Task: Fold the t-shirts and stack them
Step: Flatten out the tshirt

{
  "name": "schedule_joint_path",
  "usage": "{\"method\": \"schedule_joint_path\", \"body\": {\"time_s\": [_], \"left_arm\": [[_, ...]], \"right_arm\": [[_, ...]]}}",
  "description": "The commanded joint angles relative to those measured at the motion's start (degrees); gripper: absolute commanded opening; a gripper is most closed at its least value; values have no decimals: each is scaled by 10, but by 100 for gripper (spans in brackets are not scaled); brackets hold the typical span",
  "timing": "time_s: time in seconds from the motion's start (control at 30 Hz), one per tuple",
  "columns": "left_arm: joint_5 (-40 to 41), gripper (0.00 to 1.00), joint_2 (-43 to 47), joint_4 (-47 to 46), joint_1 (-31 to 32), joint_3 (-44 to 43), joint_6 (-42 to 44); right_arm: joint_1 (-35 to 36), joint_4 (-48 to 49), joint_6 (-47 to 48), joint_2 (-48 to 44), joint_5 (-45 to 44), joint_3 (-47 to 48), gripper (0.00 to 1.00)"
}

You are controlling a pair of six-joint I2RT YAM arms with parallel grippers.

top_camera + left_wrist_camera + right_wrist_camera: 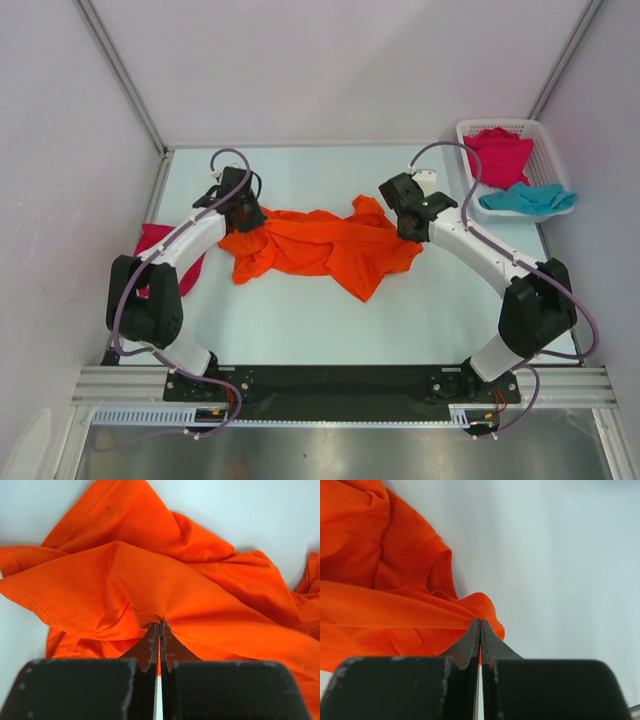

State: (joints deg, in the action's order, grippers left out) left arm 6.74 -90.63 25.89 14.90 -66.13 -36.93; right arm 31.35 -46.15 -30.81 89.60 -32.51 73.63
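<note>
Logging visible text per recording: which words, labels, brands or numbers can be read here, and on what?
None can be read in any view. The orange t-shirt, the magenta t-shirt, the teal t-shirt and the white basket show no print, label or number.

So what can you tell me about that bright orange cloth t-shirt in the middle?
The bright orange cloth t-shirt is soft, plain and crumpled, lying in a wide rumpled band across the middle of the pale table. Stitched hems show along its edges. The left gripper pinches its left end and the right gripper its right edge, both shut on cloth.
</note>
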Motion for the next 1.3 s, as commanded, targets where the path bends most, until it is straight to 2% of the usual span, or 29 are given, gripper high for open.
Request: {"method": "schedule_joint_path", "body": {"time_s": [0.0,0.07,0.1,0.13,0.17,0.27,0.37,0.57,0.73,1.27], "left_arm": [[-20,2,12,-20,-3,-17,0],[-21,7,26,-19,-4,-10,2],[-21,18,32,-20,-4,-8,3],[-20,25,37,-16,-4,-4,4],[-17,40,49,-15,-4,-1,5],[-9,59,76,-13,-3,21,5],[0,67,99,-13,-4,46,2],[28,69,118,-22,-4,100,-14],[27,68,92,-49,-4,158,-53],[96,68,59,-43,-10,160,-53]], "right_arm": [[0,-9,17,15,19,52,8],[11,-7,21,13,26,52,27],[17,-6,22,12,30,50,38],[20,-5,21,10,30,50,39],[31,-5,20,9,30,49,40],[52,-10,10,2,33,46,45],[69,-11,-4,-8,39,33,47],[108,-2,-43,-38,59,-17,47],[135,14,-70,-36,73,-68,47],[199,55,-111,37,110,-95,49]]}}
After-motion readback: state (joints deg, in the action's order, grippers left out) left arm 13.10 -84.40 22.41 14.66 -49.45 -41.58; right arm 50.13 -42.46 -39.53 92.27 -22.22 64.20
